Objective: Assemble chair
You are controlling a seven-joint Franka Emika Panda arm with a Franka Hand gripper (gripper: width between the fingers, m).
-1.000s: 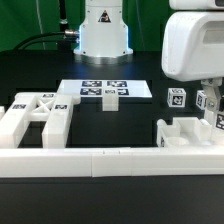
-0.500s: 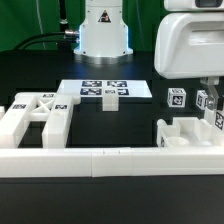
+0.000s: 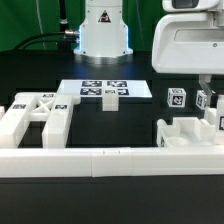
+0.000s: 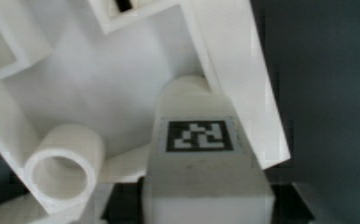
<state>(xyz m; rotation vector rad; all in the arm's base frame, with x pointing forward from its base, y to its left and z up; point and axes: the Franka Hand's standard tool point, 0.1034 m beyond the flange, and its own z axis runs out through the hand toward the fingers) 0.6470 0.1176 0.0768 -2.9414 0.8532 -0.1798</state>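
The jaws have drawn closer together, while the parts on the desk (image 3: 110, 205) lie unmoved. The jaws appear to pinch a tagged post (image 4: 203, 150). The frame (image 4: 141, 60) sits just beyond them, and the X panel (image 3: 35, 112) is well apart. This is probably the post being lined up for joining.

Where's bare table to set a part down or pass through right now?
Free: black table between X-braced panel and chair pieces, bordered by marker board and border rail. Crowded: exterior view's right, under the arm.
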